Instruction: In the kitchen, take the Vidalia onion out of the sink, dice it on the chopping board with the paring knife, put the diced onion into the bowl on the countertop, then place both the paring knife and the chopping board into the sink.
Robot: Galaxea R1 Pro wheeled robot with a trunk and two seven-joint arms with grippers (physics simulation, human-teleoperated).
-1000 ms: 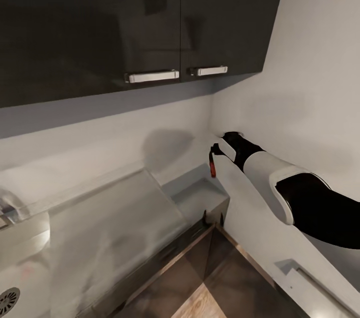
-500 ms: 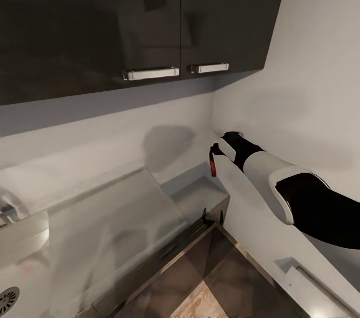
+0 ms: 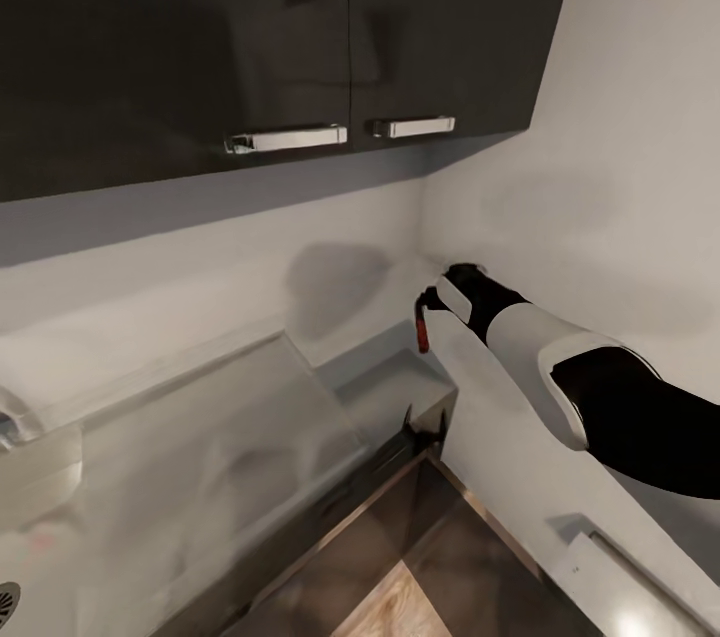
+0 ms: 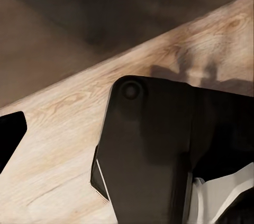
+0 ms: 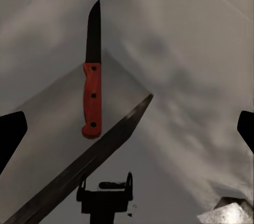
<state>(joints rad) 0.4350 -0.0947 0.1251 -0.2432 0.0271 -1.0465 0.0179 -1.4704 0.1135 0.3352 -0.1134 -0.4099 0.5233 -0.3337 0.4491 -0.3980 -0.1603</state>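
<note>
The step in hand is judged to be the pick-up of the paring knife (image 5: 92, 97). In the head view the right arm is stretched toward the corner of the room, beneath the dark wall cabinets (image 3: 200, 37) and above the grey bench (image 3: 220, 417), and the right pincer (image 3: 432, 302) is seen just beside the knife's red handle. In the right wrist view the fingertips (image 5: 10, 139) are spread wide at either edge, and the knife is seen between them against a pale grey surface, touched by neither; nothing is gripped. Whether the knife lies flat or leans on the wall cannot be told. For a sound grasp, the pincer should be shifted sideways until the handle, not the blade, is centred between the fingers, since the knife now sits nearer one finger than the other. The wrist should be turned so that the fingers close across the handle's width, and the approach should be made slowly, so that the knife is not pushed away. The dark slanting edge (image 5: 79, 171) close to the handle's end should be kept clear of. The left pincer's state cannot be told; the wooden floor (image 4: 58, 129) is seen in the left wrist view.
</note>
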